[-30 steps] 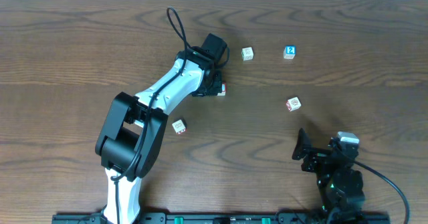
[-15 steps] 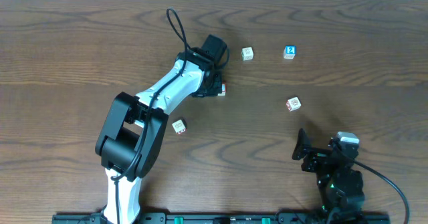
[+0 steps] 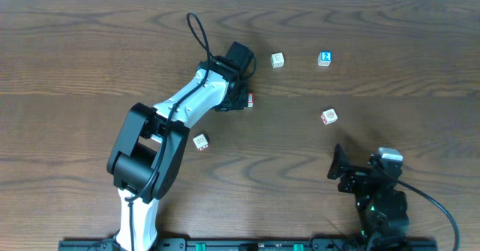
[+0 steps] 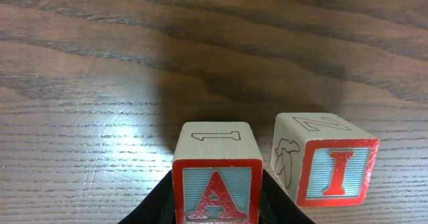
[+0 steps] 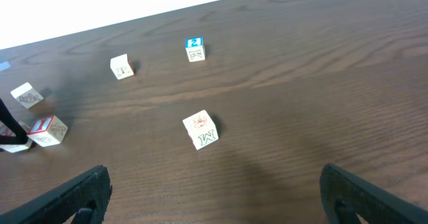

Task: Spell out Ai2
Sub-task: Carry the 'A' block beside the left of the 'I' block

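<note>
My left gripper (image 4: 218, 212) is shut on the red-framed A block (image 4: 217, 184) and holds it at table level. The red I block (image 4: 332, 168) stands just right of it with a small gap. In the overhead view the left gripper (image 3: 240, 97) reaches to the table's upper middle, and a red block edge (image 3: 250, 99) shows at its tip. The blue 2 block (image 3: 324, 58) lies apart at the upper right; it also shows in the right wrist view (image 5: 194, 49). My right gripper (image 5: 214, 207) is open and empty near the front edge (image 3: 339, 164).
An M block (image 3: 328, 116) lies mid-right and shows in the right wrist view (image 5: 202, 130). A pale block (image 3: 277, 60) sits left of the 2 block. Another pale block (image 3: 200, 141) lies beside the left arm. The left arm's cable (image 3: 198, 28) loops above it.
The left gripper and its block have barely moved. The right arm has not moved.
</note>
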